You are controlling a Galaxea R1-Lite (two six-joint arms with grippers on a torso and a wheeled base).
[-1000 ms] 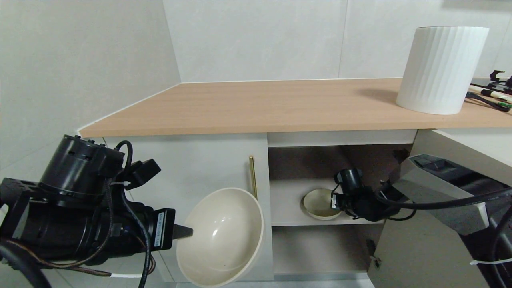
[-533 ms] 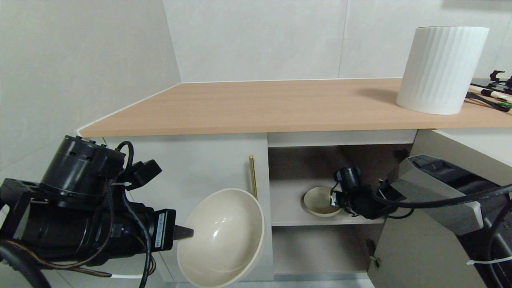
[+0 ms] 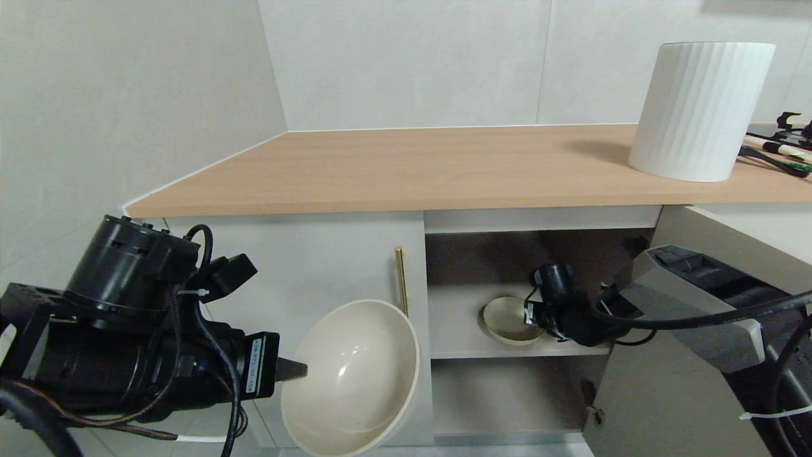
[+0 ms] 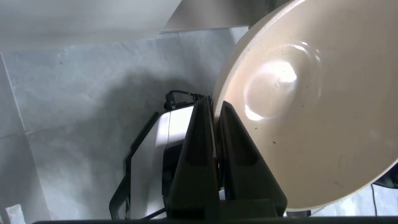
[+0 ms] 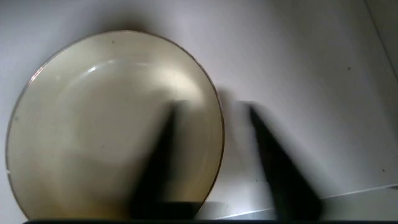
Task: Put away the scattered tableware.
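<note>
a: how will the big bowl [image 3: 352,374] handle?
b: i'd judge it stiff, smooth and breakable, so it's likely to be slippery where it's pinched. the thin rim is the only place to take it. the left gripper [image 3: 293,368] has it there, fingers [image 4: 202,143] closed on the edge, one inside and one outside. the bowl is tipped on its side in front of the closed cupboard door [image 3: 317,266].
a: and the small bowl [image 3: 507,318]?
b: it sits upright on the shelf [image 3: 453,330] inside the cupboard [image 3: 539,254]. the right gripper [image 5: 213,106] is spread wide across its rim, one finger above the hollow, the other outside, gripping nothing. whether they touch it i can't tell.
</note>
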